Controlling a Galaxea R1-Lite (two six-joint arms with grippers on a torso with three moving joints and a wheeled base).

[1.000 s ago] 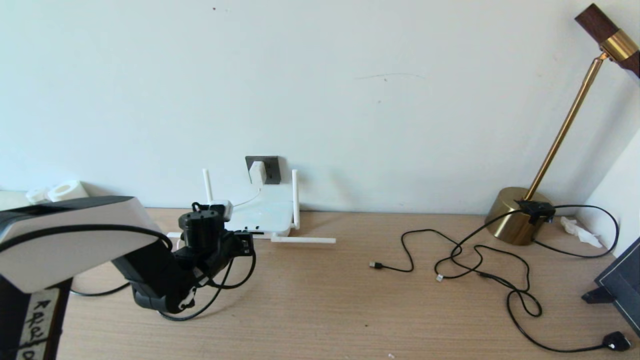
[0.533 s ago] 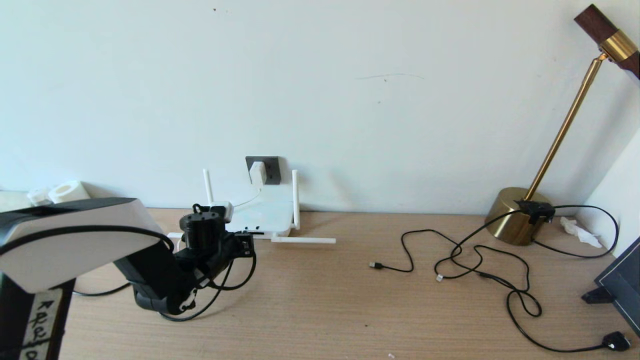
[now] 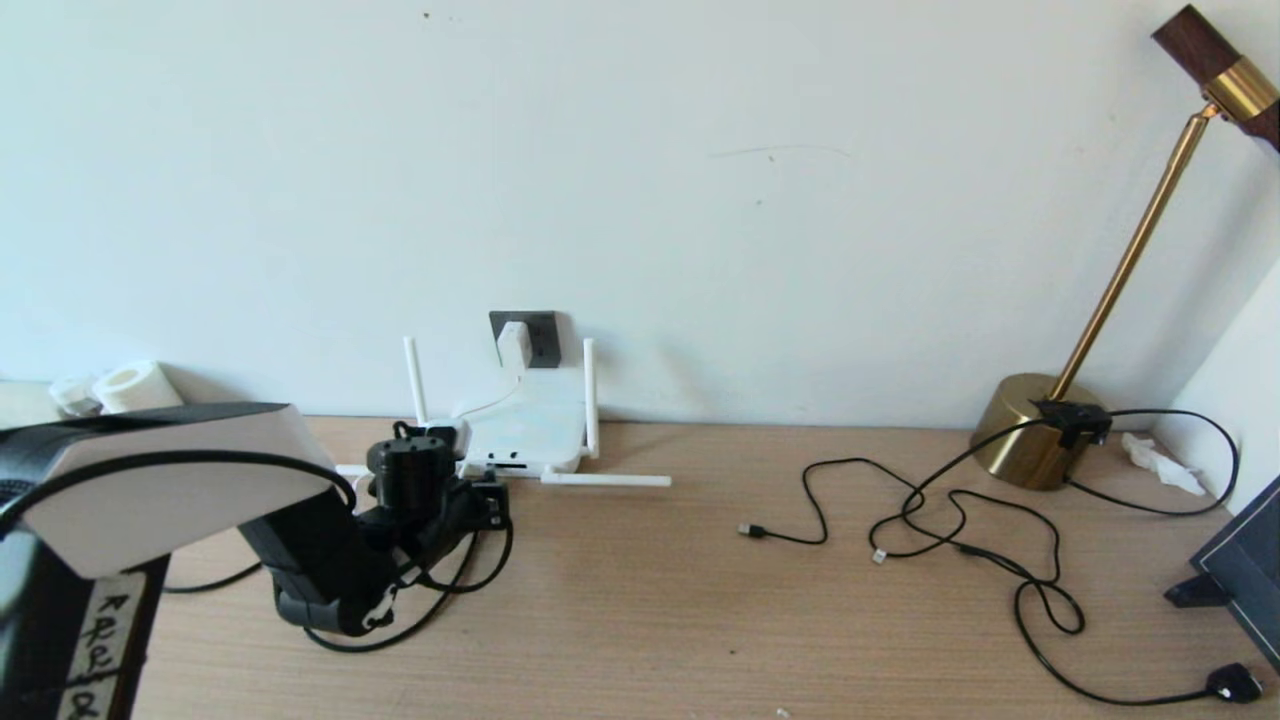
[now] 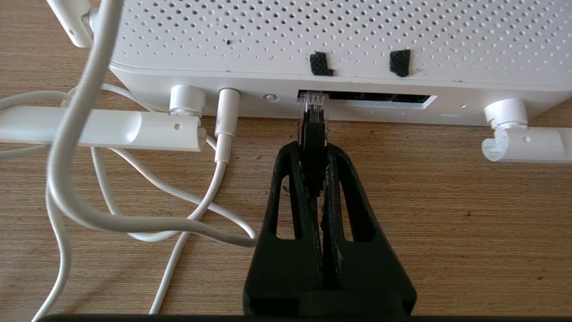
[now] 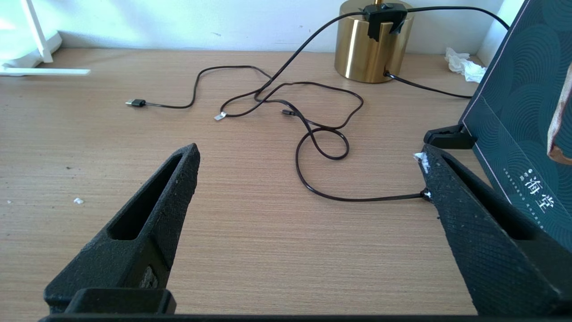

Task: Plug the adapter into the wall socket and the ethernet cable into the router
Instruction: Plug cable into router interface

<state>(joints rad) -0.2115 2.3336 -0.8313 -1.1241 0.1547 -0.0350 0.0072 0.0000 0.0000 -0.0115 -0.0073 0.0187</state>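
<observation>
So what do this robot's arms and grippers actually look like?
The left arm has a white shell with black trim, black wrist links, looped black cables and a handwritten label strip. Both the left gripper and the right gripper have matte black, rough-textured, tapering fingers with slotted cut-outs.

The left arm reaches forward from the near left corner of the head view, its white upper link leading to a black forearm and wrist that sit low over the counter (image 3: 700,620). The left hand (image 4: 314,154) points ahead with its two black fingers (image 4: 286,188) pressed close together, pinching the ethernet cable (image 4: 313,134) just behind its clear connector. The right arm does not appear in the head view; the right hand (image 5: 308,154) hangs low over the counter with its fingers (image 5: 176,179) spread wide apart, gripping nothing.
</observation>
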